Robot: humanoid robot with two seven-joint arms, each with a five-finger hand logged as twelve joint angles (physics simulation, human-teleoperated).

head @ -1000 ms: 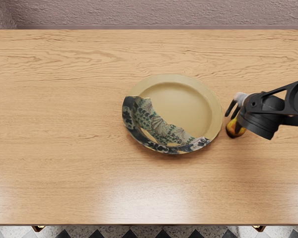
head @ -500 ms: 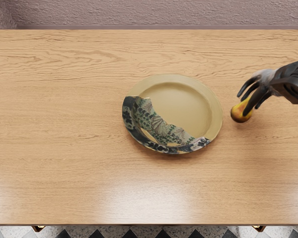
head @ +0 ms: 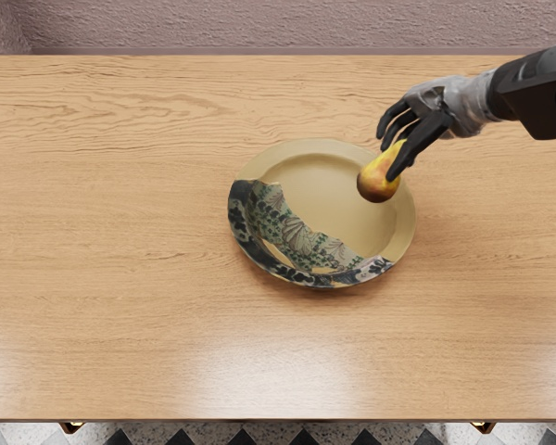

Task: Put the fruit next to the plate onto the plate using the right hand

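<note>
Now: grey-and-black right hand (head: 424, 109) pinches small yellow-red pear-shaped fruit (head: 377, 180) by its top, over the right side of the round tan plate (head: 259, 243) with patterned rim. Risk: fingertip grip looks thin (fruit dangles); dropped from height, it may roll off onto the wooden table (head: 120, 139).

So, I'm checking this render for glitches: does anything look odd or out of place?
Only the round tan plate: its dark leafy pattern covers just a band on the front-left, the rest plain. The yellow-red fruit in the right hand looks normal.
</note>
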